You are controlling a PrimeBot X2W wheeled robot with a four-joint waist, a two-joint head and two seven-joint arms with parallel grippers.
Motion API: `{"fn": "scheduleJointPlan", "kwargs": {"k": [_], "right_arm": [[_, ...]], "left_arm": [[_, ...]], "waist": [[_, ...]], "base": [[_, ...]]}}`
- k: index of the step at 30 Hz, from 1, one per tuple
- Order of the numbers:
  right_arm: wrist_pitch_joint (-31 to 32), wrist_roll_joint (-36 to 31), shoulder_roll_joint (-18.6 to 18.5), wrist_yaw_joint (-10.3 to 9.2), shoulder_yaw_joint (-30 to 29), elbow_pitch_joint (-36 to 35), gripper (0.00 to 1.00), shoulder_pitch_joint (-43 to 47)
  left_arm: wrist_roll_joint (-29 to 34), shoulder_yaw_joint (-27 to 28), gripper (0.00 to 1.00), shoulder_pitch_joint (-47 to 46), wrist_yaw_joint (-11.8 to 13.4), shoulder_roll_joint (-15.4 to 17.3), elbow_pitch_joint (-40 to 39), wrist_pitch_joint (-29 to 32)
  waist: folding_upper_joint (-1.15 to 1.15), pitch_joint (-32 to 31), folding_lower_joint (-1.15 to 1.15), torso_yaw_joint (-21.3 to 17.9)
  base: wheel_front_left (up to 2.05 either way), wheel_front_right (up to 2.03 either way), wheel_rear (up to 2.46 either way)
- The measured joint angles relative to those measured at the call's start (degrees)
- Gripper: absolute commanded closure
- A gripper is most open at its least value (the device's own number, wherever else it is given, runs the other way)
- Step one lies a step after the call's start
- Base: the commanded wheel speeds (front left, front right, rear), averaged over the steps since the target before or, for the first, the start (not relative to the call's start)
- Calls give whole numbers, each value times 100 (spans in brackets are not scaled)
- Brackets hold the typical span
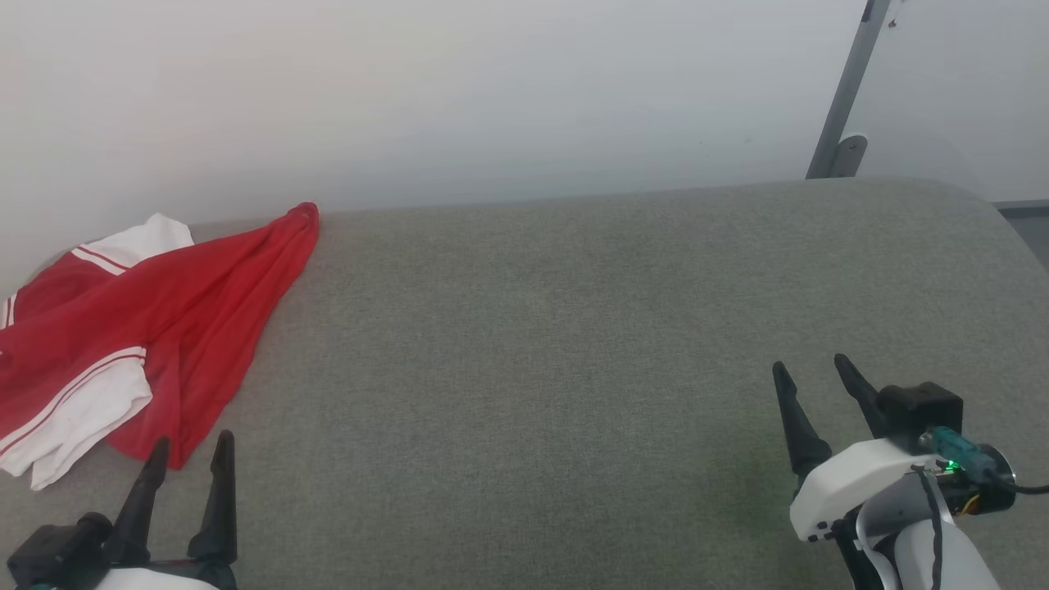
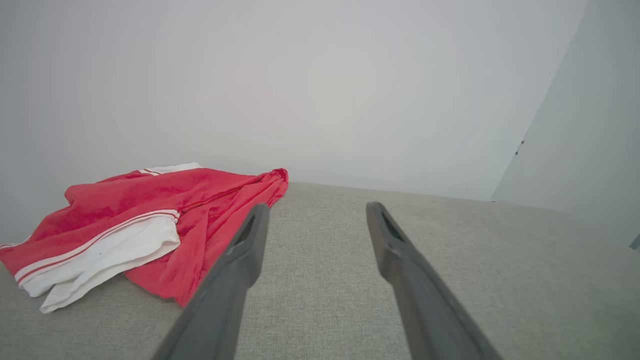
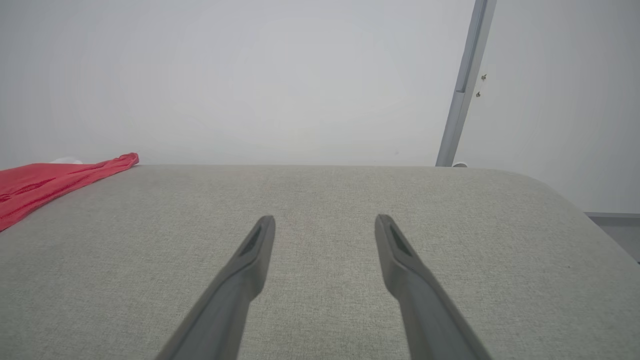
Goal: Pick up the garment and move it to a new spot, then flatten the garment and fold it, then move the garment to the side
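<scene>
You see the garment (image 1: 164,328) lying in a loose heap at the far left of the grey padded surface (image 1: 533,369), close against the pale wall (image 1: 492,98). It is red, with white sleeve ends edged by thin red stripes. One white sleeve end lies on the near side of the heap, and another shows at the far side. A pointed red corner reaches to the back edge of the surface.

Your left gripper (image 1: 192,438) is at the lower left, with its two fingers spread apart and nothing between them. The fingertips are well above the surface, short of the red cloth. They do not touch it. In the left wrist view, bare grey fabric shows between the fingers.

Your right gripper (image 1: 809,362) is at the lower right, well apart from the garment. Its fingers are also spread and hold nothing, with plain grey surface beyond them.

A grey metal bar (image 1: 844,90) stands tilted against the wall at the far right.
</scene>
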Motion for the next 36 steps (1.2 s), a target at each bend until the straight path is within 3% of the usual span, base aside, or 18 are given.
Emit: {"fn": "scheduleJointPlan", "kwargs": {"k": [21, 29, 36], "right_arm": [[-27, -309, -20, 1, 152, -2, 0, -4], [31, -103, -45, 1, 810, 156, 0, -300], [22, 68, -21, 1, 1402, 394, 0, -631]], "left_arm": [[92, 64, 0, 20, 3, 23, 218, -59], [-129, 378, 0, -258, 314, 133, 584, 136], [-225, 541, 0, -401, 405, 303, 692, 303]], "waist": [[0, -33, 0, 33], [0, -96, 0, 436], [0, -200, 0, 962]], "base": [[0, 0, 0], [0, 0, 0], [0, 0, 0]]}}
